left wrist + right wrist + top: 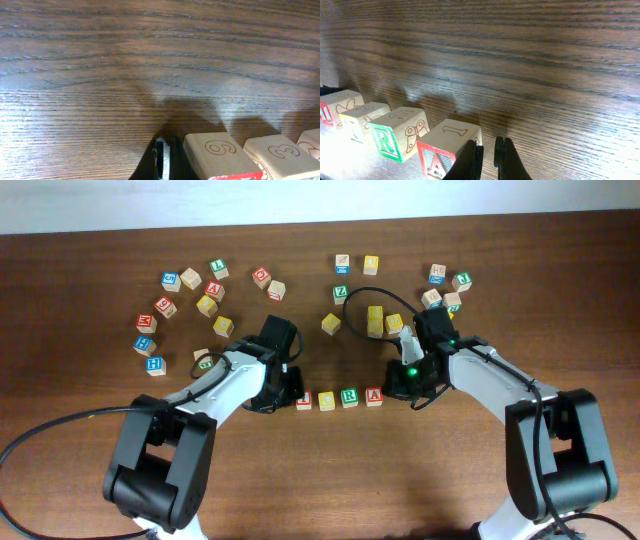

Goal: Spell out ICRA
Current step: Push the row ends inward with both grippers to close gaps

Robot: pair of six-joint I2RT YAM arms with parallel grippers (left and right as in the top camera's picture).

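Observation:
Four cubes stand in a row on the table: the red "I" (303,401), yellow "C" (326,400), green "R" (349,397) and red "A" (374,396). My left gripper (286,394) is at the row's left end, right beside the "I" cube (215,152). Its fingers (165,160) are shut and empty. My right gripper (396,388) is at the row's right end, its fingers (489,152) nearly together and empty, one finger against the "A" cube (447,145). The "R" (397,132), "C" (365,117) and "I" (335,105) also show in the right wrist view.
Several loose alphabet cubes lie scattered at the back. One group is at the left (190,290), a green "Z" cube (340,293) and yellow cubes (376,320) are in the middle, and more are at the right (445,285).

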